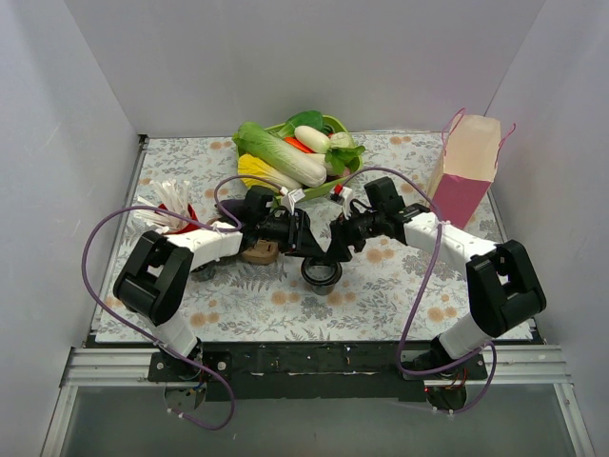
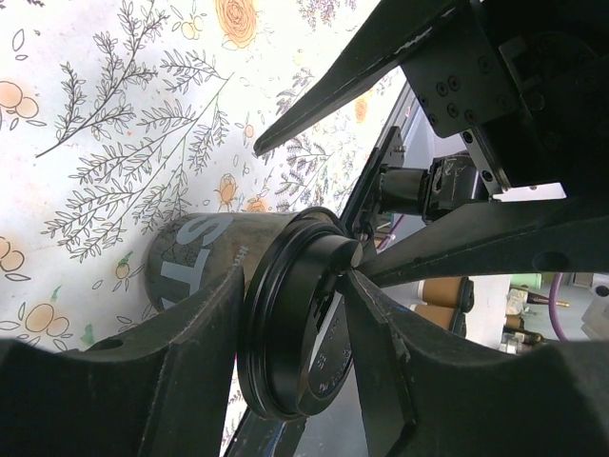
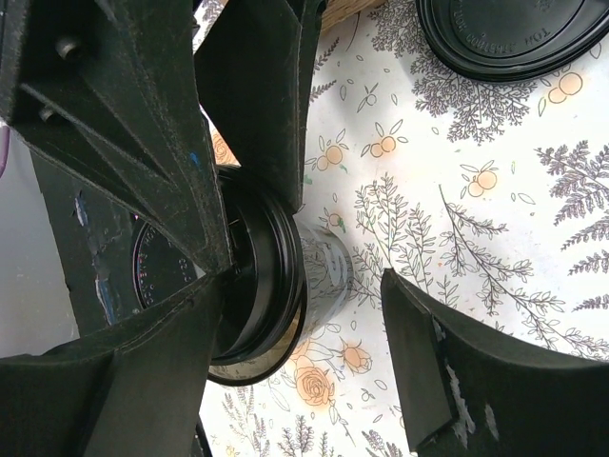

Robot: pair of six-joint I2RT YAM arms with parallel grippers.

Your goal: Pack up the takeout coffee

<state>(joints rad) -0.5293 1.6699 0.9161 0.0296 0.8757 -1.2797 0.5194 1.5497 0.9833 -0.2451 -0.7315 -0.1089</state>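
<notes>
The takeout coffee [image 1: 321,274] is a small dark cup with a round black lid, upright at the middle of the floral cloth. In the left wrist view my left gripper [image 2: 295,286] is part open at its lid [image 2: 290,333], one finger under the rim and the other on the lid's top. From above, the left gripper [image 1: 317,259] sits just over the cup. My right gripper [image 3: 303,286] is open and straddles the same cup [image 3: 324,262]. One of its fingers is by the lid and the other stands well clear of the cup's base. The right gripper [image 1: 341,240] reaches in from the right.
A brown cardboard carrier [image 1: 259,252] lies just left of the cup under the left arm. A red cup of white straws [image 1: 176,205] stands at the left. A green bowl of vegetables [image 1: 300,152] is at the back, a pink bag [image 1: 466,176] at the back right. A second black lid [image 3: 514,33] shows nearby.
</notes>
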